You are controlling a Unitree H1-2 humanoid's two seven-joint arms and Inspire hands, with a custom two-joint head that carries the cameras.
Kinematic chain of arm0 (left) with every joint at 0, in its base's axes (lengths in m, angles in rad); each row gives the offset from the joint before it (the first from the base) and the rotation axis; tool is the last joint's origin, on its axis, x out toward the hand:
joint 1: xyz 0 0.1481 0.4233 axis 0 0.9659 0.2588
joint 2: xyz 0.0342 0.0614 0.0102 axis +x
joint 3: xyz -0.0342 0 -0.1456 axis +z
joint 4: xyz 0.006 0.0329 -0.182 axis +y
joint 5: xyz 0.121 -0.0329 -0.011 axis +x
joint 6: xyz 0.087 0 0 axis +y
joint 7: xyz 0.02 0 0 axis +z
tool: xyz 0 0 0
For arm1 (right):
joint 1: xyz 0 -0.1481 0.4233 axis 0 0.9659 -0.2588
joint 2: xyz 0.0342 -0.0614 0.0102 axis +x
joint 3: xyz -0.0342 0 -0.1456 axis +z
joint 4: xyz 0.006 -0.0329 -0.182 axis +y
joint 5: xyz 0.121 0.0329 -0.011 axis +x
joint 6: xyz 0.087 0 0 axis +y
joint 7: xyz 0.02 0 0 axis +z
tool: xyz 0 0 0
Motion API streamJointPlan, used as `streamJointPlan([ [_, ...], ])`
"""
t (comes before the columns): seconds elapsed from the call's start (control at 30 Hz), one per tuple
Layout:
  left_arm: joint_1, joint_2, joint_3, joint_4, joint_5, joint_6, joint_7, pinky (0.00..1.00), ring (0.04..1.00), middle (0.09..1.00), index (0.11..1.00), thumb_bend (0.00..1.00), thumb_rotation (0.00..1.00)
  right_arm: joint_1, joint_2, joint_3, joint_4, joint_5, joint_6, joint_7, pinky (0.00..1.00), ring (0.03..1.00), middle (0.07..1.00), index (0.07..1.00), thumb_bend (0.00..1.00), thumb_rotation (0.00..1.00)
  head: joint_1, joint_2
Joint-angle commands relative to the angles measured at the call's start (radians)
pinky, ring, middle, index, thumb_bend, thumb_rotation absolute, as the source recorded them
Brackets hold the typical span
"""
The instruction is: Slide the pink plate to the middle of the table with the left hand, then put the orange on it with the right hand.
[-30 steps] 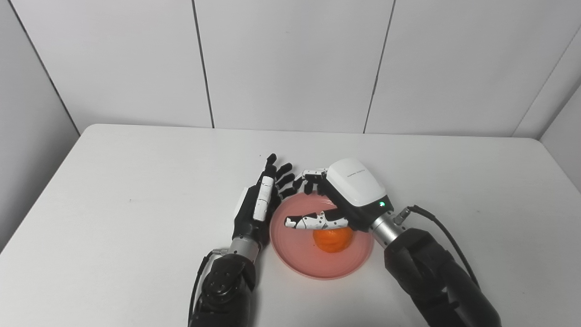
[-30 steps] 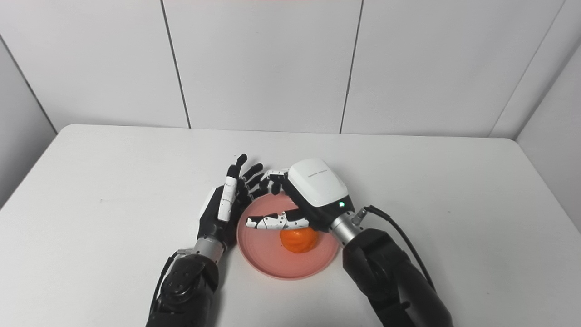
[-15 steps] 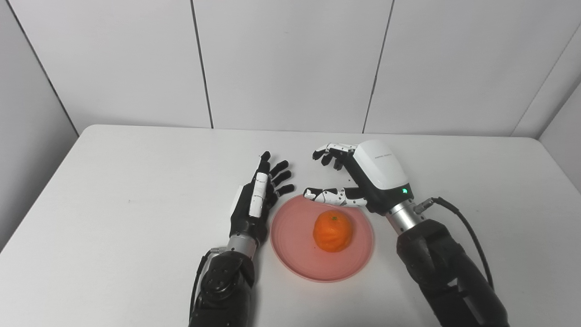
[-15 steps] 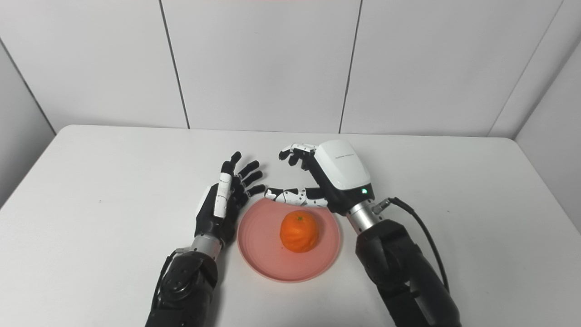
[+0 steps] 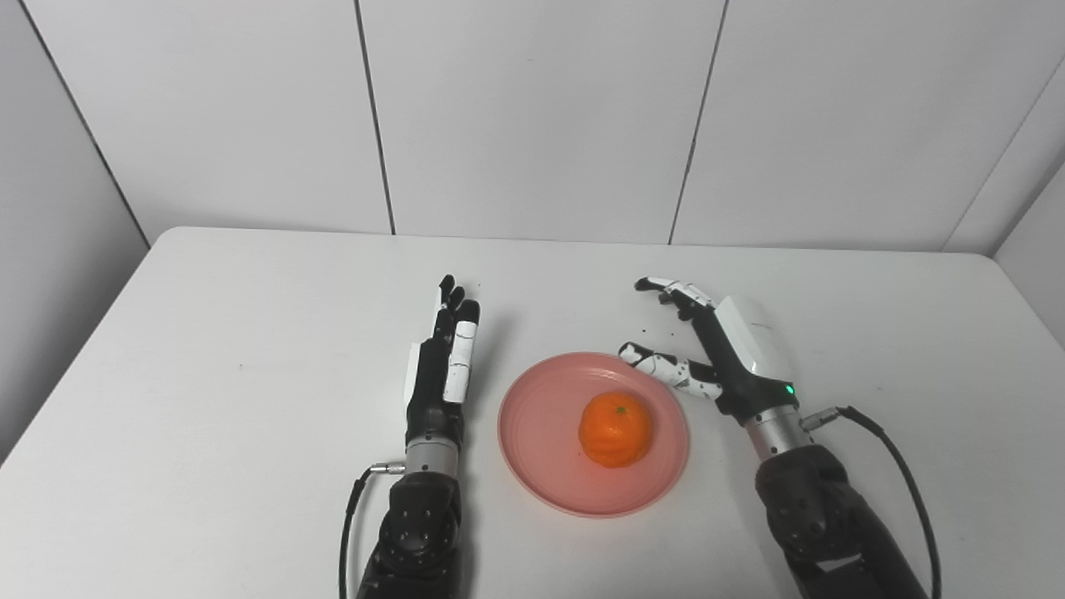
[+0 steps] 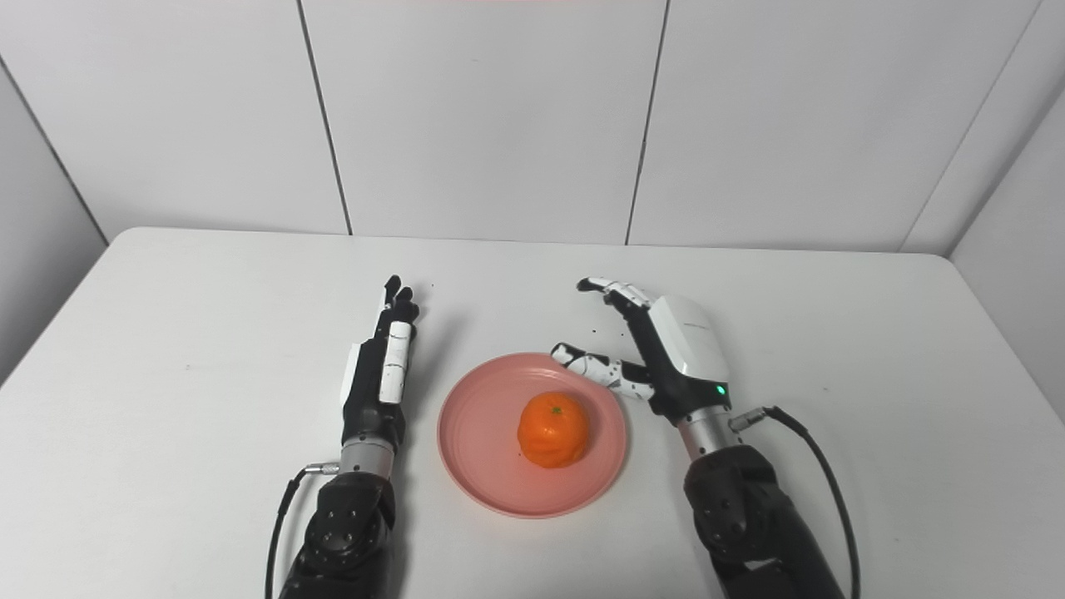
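A round pink plate [image 5: 541, 466] lies flat near the middle of the white table, towards the front. An orange [image 5: 614, 428] rests on it, a little right of the plate's centre, free of both hands. My left hand [image 5: 441, 370] is open to the left of the plate, fingers straight and pointing away, a small gap from the rim. My right hand [image 5: 722, 353] is open at the plate's upper right, fingers spread and curled; its thumb reaches over the rim. It holds nothing.
The white table [image 5: 208, 333] runs back to grey wall panels [image 5: 532, 116]. Cables hang from both wrists near the front edge [image 5: 882, 433]. Bare tabletop lies to the far left, far right and behind the hands.
My right hand has let go of the orange, lifted off it and drawn back to the right of the plate. My left hand has moved away from the plate's rim to the left.
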Motion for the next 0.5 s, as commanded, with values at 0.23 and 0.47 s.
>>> streamJointPlan([
  [0.23, 0.063, 0.011, -0.011, -0.017, 0.054, 0.014, 0.04, 1.0, 1.0, 1.0, 1.0, 0.68, 1.0, 0.021, 0.158, -0.189, 0.022, 0.415, 0.077, 0.006, 0.9, 0.913, 0.91, 0.889, 0.82, 1.0, -0.001, 0.004],
  [0.47, 0.073, 0.007, -0.01, -0.06, 0.036, 0.109, 0.014, 1.0, 1.0, 1.0, 1.0, 0.76, 1.0, 0.055, 0.239, -0.26, 0.003, 0.626, 0.167, 0.023, 0.99, 0.974, 0.98, 0.978, 0.86, 1.0, -0.005, 0.006],
])
